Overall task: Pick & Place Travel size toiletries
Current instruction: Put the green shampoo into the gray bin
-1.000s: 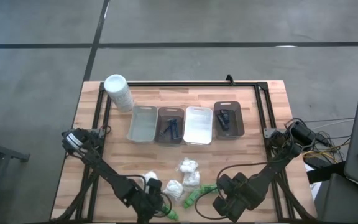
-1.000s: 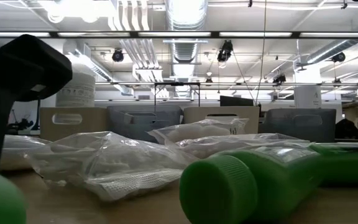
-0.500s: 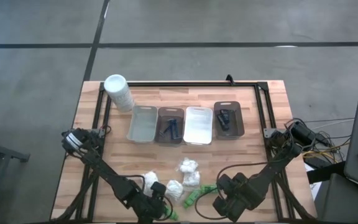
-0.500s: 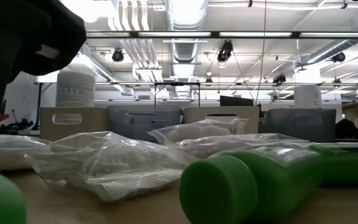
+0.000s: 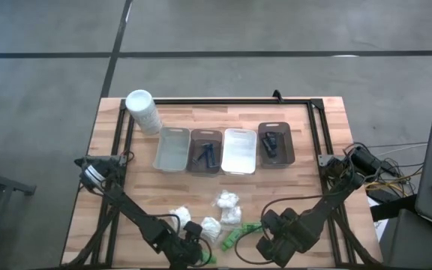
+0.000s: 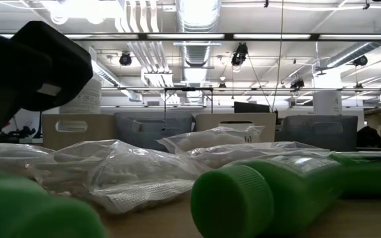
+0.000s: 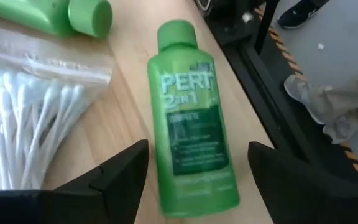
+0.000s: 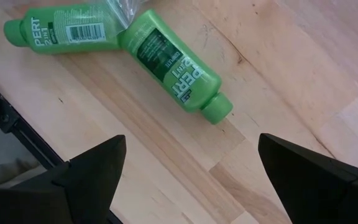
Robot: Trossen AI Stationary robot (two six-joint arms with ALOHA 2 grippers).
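At the tabletop's near edge, I hold my left tool [image 7: 197, 163] open astride a green bottle [image 7: 191, 118], lined up to grip; my right tool [image 8: 185, 165] waits open.

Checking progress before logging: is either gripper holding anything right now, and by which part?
Nothing is held. The left gripper is open astride a lying green bottle, not touching it; the right gripper is open above bare table.
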